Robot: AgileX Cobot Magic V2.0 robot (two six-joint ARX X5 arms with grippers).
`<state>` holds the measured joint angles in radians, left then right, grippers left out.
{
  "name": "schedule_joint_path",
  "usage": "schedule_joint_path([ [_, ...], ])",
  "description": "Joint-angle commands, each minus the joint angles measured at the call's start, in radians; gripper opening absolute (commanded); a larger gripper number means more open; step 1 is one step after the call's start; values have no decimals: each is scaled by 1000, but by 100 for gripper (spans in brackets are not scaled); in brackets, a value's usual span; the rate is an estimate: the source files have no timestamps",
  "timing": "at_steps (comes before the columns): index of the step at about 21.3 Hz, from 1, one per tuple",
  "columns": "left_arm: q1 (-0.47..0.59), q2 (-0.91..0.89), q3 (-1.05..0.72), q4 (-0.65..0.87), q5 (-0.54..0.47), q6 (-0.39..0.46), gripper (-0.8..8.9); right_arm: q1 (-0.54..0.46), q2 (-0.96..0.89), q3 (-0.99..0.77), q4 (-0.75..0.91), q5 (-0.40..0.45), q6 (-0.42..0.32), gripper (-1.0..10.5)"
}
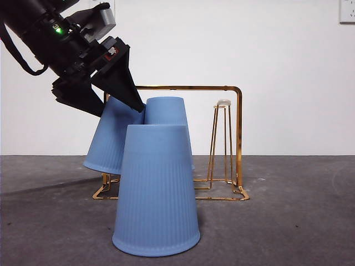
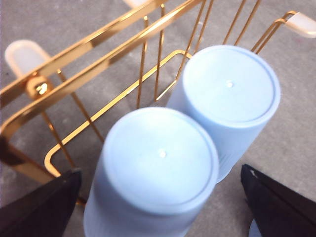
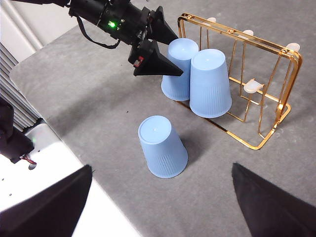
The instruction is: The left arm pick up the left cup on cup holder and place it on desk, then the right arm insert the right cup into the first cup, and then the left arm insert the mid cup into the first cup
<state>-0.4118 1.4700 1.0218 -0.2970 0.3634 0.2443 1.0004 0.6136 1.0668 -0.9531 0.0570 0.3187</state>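
Observation:
A blue cup point(image 1: 156, 194) stands upside down on the dark grey desk point(image 1: 288, 221), in front of the gold cup holder point(image 1: 239, 127). Two more blue cups sit upside down on the holder. The left one point(image 1: 108, 144) is tilted; the other point(image 1: 166, 119) is upright beside it. My left gripper point(image 1: 122, 111) is open with one jaw on each side of the tilted cup's top point(image 2: 160, 168); a gap shows at one jaw. The holder's right peg point(image 1: 223, 103) is bare. My right gripper point(image 3: 161, 170) is open and empty, high above the desk cup point(image 3: 162, 148).
The desk's edge and a white surface point(image 3: 59, 197) lie beside the right arm. A white wall stands behind the holder, with a socket plate point(image 1: 346, 11) at the top right. Bare desk lies right of the holder point(image 1: 299, 188).

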Motion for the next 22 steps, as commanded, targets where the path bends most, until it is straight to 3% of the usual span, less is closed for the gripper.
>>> schedule_joint_path([
  [1, -8, 25, 14, 18, 4, 6, 488, 10, 5, 16, 8, 5, 8, 451],
  [8, -7, 34, 14, 24, 3, 5, 276, 10, 5, 16, 8, 4, 15, 451],
  [14, -6, 2, 18, 24, 0, -2, 278, 10, 5, 16, 8, 4, 15, 451],
  [22, 1, -280, 19, 7, -5, -61, 278, 10, 5, 16, 5, 4, 16, 451],
])
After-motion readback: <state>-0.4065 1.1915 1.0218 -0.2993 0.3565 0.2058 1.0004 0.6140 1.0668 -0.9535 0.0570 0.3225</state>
